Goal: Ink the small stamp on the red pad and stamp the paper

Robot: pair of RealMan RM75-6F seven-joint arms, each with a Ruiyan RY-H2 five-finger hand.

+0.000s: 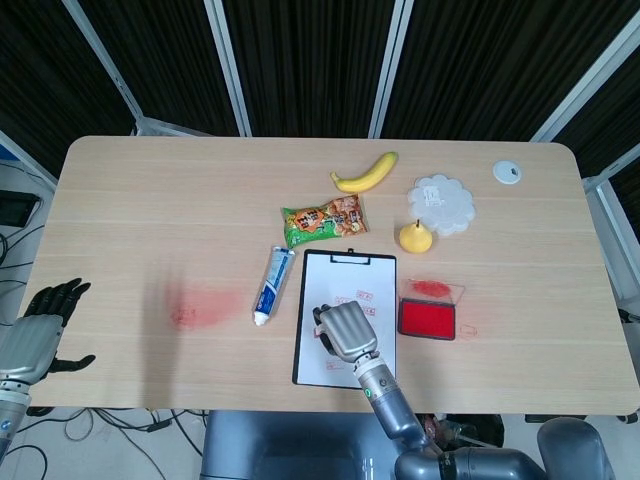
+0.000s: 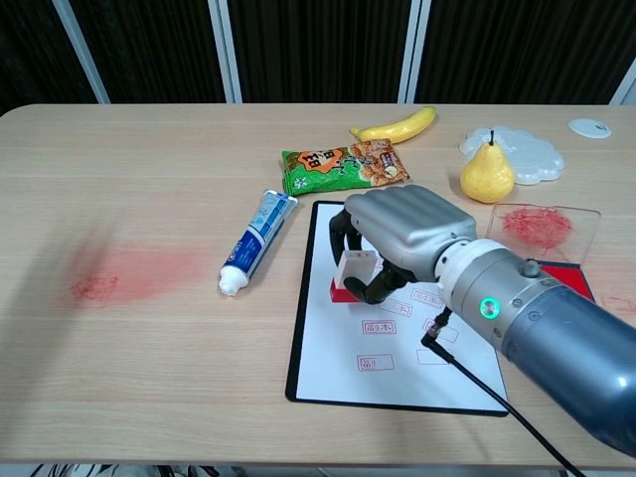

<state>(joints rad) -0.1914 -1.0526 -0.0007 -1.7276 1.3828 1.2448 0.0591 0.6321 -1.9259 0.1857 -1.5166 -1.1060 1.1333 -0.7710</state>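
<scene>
2 cameras give me the pale wooden table (image 1: 130, 190), the biggest thing here, and I work down from that. On it the black clipboard with its white sheet of paper (image 2: 343, 353) lies square to me, so prints land straight; several red marks already sit on the right half, and the left half is barer, which I judge is why I am over that side.

My right hand (image 2: 397, 234) comes next: it is curled around the small white stamp with the red base (image 2: 350, 275), fingers clamped on its body and the inked face turned down, right at the paper's left part. Whether the base is touching the sheet I cannot tell.

My left hand (image 1: 38, 330) hangs off the table's near-left edge, fingers spread, gripping nothing, parked clear of the work.

Beside the clipboard, the red ink pad in its black tray (image 1: 427, 319) sits uncovered, its clear lid (image 2: 545, 227) lying just behind, so re-inking is a short reach.
</scene>
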